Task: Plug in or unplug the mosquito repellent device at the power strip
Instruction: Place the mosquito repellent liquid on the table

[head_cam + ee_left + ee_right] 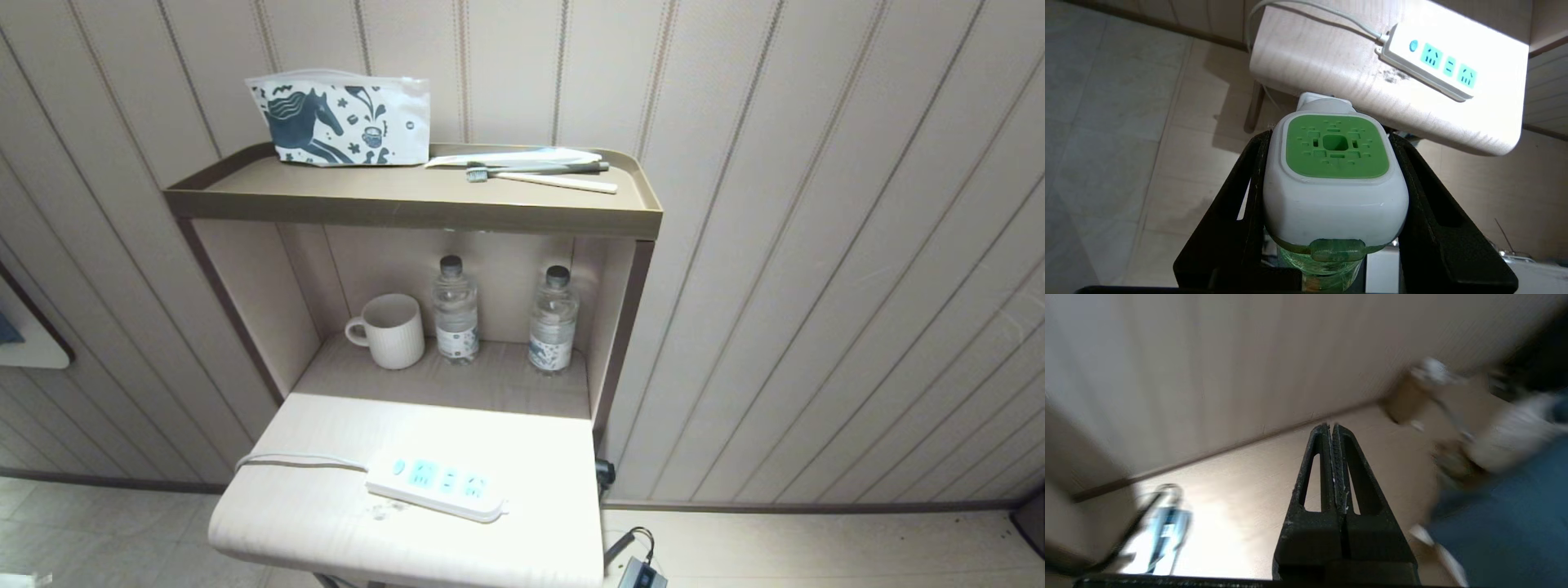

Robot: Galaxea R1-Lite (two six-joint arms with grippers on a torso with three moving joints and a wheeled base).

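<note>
Device gripped clear of the strip, all sockets bare.

The green-and-white rounded mosquito repellent device (1335,183), its translucent green bottle below, is clamped between the black fingers (1241,196) of the left gripper (1333,163), and it is seen off the edge of the pale wooden table (1323,69). The long white power strip (435,486) with light-blue socket faces is seen at six o'clock in the head view, lying on the table, white cord trailing toward nine o'clock. The right gripper (1332,430) is pressed together, nothing between its fingers, above the floor.
</note>
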